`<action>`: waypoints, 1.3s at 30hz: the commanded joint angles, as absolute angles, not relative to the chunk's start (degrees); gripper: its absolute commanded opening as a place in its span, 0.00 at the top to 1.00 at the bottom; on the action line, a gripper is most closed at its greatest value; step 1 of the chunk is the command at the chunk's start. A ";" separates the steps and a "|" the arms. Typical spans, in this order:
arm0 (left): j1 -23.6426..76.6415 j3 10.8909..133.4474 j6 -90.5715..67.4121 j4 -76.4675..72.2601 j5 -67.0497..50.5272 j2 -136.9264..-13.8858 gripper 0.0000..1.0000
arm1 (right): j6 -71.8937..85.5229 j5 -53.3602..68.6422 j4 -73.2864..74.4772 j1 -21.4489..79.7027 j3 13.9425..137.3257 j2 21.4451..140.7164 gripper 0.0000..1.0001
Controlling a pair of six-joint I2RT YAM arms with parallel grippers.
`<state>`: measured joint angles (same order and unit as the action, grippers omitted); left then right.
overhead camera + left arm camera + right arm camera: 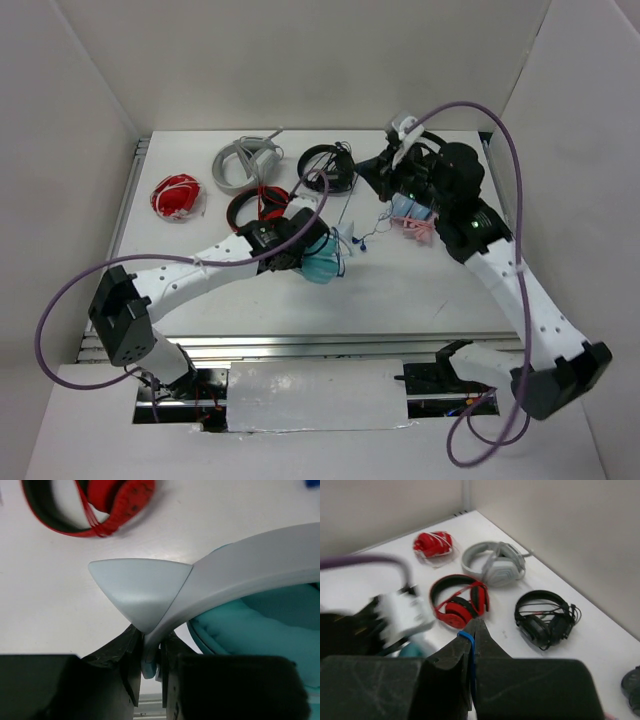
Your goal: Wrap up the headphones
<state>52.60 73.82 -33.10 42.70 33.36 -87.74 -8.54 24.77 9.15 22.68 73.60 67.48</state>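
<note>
From where I stood, the left gripper (150,647) was clamped on the white band of the headphones (322,262) at the middle of the table (450,290), while the right gripper (472,630), raised off to their far right, pinched the blue cable (466,636), whose length seemed to stretch between the two arms.

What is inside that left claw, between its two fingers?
The pale band of the teal headphones, clamped just below its pointed ear part. The left gripper itself hides how far in the band reaches.
</note>
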 commanded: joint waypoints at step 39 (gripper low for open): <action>15.20 94.58 -32.08 31.91 -13.80 -65.94 1.00 | 12.22 30.06 -20.92 30.68 39.80 75.57 1.00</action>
